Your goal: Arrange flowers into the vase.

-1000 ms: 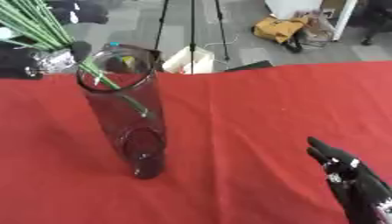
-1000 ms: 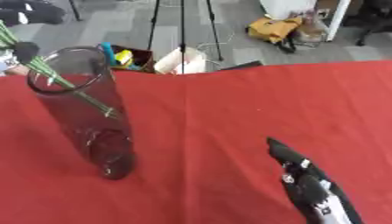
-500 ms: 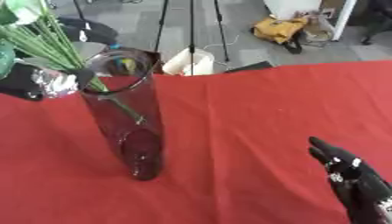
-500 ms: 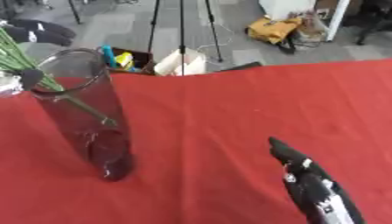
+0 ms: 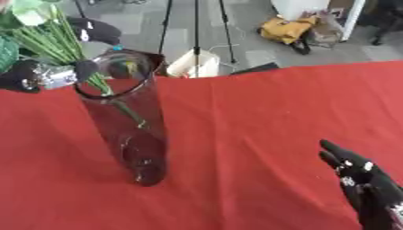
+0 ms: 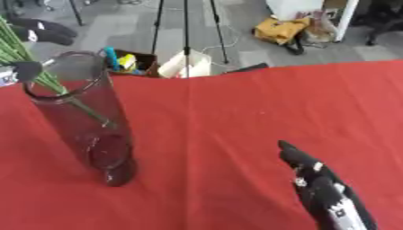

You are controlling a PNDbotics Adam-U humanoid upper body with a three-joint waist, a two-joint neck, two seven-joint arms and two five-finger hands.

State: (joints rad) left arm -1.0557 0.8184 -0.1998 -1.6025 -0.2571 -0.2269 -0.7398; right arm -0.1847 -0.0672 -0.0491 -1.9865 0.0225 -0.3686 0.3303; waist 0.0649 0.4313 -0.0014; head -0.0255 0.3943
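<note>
A tall clear glass vase (image 5: 126, 117) stands on the red tablecloth (image 5: 252, 117) at the left. A bunch of green flower stems (image 5: 56, 45) with pale blooms at the top left reaches into the vase mouth, the stem ends showing inside the glass. My left hand (image 5: 43, 75) is curled round the stems just left of the vase rim. At the lower right my right hand (image 6: 323, 188) rests open, fingers straight and pointing up the table, holding nothing.
Beyond the table's far edge lie a tripod (image 5: 194, 27), a white bucket (image 5: 195, 64), a yellow bag (image 5: 286, 29) and a box with coloured items (image 6: 126, 64) on the floor. Red cloth stretches between the vase and the right hand.
My left hand has moved the flower bunch only slightly, and the stems sit about as deep in the vase as before. The right hand has stayed where it was.
</note>
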